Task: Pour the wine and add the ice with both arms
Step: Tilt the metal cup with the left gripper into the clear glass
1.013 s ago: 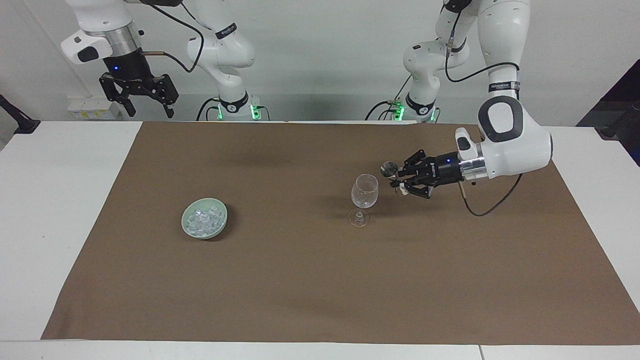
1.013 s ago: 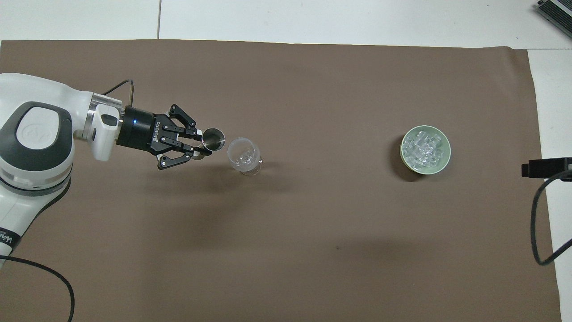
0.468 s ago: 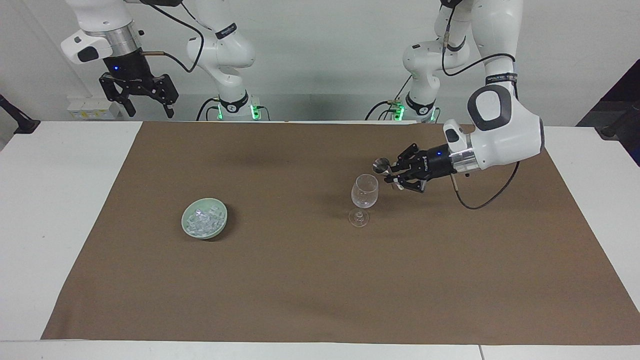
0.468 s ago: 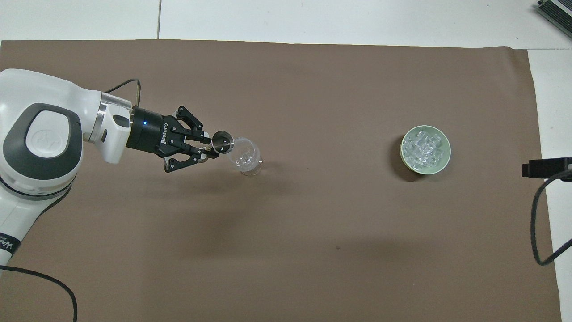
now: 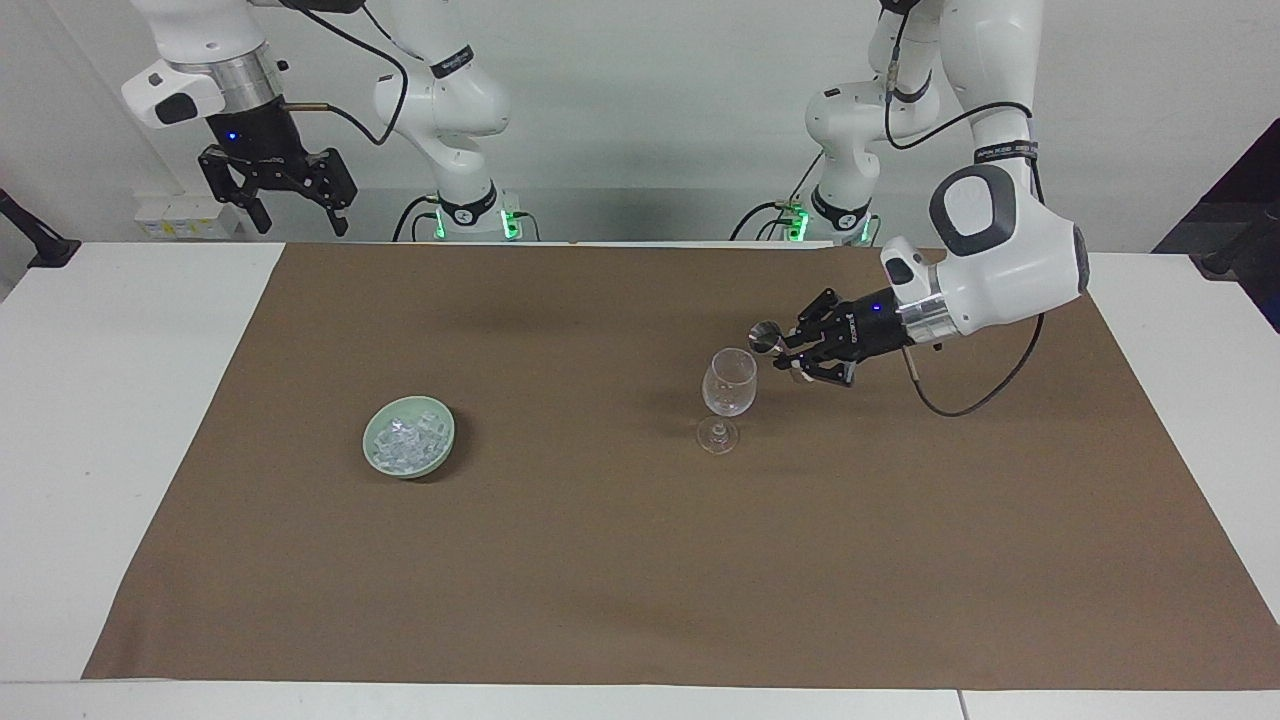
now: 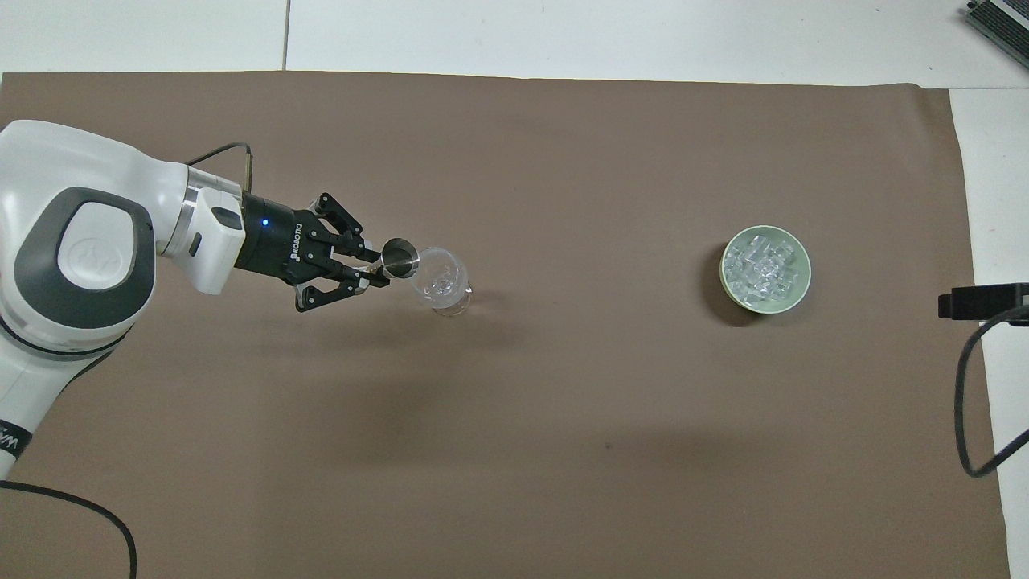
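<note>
Table [image 5: 130,420], white top, mostly covered by a large brown mat [image 5: 640,560] running nearly end to end.

Left arm [image 5: 1010,260] reaches in low over the mat from its own end, forearm near level. Right arm [image 5: 200,70] waits, raised high above the table's edge at its own end, clear of everything on the mat.

Right hand [image 5: 297,215] hangs pointing down, fingers spread wide apart, nothing in them. In the overhead view only a dark tip of it shows at the frame's edge.

Left hand [image 6: 378,269] lies on its side, fingers clamped together on a small metal cup [image 6: 399,257]. Cup is tipped, its open mouth facing the glass, rim just above and beside the glass's rim. Whether the two touch, cannot tell.

Green bowl [image 6: 764,268] sits on the mat toward the right arm's end, well apart from the glass. The ice [image 6: 760,265] is heaped in it, many small clear cubes.

Stemmed glass [image 5: 728,385] stands upright on the mat, toward the left arm's end, beside and just below the cup's mouth. Something clear glints in its bowl; what it is, cannot tell.
</note>
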